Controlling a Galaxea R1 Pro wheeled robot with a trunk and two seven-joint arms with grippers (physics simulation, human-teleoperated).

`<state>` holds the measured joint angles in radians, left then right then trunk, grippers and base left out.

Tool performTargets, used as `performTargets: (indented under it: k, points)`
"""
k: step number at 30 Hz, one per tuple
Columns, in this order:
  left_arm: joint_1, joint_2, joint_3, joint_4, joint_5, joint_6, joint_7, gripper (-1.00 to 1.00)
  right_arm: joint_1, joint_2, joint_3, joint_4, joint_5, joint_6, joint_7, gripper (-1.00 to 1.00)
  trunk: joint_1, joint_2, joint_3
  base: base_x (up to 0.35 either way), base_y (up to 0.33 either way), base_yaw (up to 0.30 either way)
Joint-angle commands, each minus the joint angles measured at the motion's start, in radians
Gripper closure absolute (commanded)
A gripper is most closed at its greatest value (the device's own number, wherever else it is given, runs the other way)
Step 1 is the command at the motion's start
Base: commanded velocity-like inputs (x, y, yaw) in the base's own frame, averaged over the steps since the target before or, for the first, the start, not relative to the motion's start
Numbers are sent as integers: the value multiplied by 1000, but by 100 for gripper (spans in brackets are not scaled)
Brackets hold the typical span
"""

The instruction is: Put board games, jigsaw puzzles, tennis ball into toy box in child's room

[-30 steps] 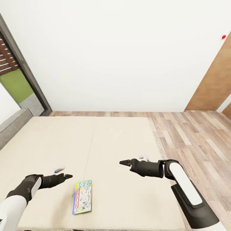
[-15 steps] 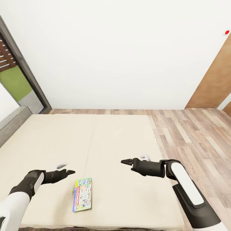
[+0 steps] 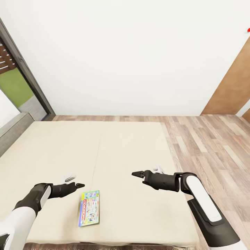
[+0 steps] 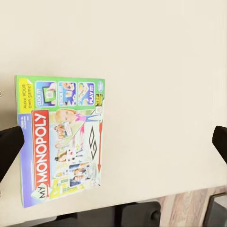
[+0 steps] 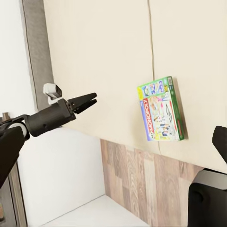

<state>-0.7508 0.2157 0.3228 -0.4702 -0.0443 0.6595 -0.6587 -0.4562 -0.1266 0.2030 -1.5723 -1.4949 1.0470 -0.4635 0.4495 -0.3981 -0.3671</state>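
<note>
One board game, a green-edged Monopoly box [image 3: 89, 207], lies flat near the front edge of the beige bed [image 3: 132, 146]. My left gripper [image 3: 80, 185] hovers just above and left of the box, close to its far end. In the left wrist view the box [image 4: 61, 142] lies below the gripper [image 4: 113, 144], whose fingertips [image 4: 9, 146] stand wide apart, open and empty. My right gripper [image 3: 136, 173] hangs over the mattress to the right of the box, also open and empty. The right wrist view takes in the box [image 5: 161, 111] and the left gripper [image 5: 87, 100].
The bed's dark grey frame [image 3: 14, 130] runs along the left, beside a dark-framed glass door [image 3: 21, 73]. Wood-plank floor [image 3: 208, 146] stretches to the right of the bed. A brown door [image 3: 232, 90] stands at the far right against the white wall.
The whole picture has shifted slightly, so the camera moved. My left gripper has edged rightward, closer to the Monopoly box. The right arm holds about the same pose.
</note>
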Motion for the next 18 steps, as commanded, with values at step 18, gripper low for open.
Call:
performTargets:
  k: [18]
  points:
    - [-1,5,7,-1,-3,9,-7,-100,-1,12,13,-3,-4,0,-11,-100,0,-2,-31,0,0,0]
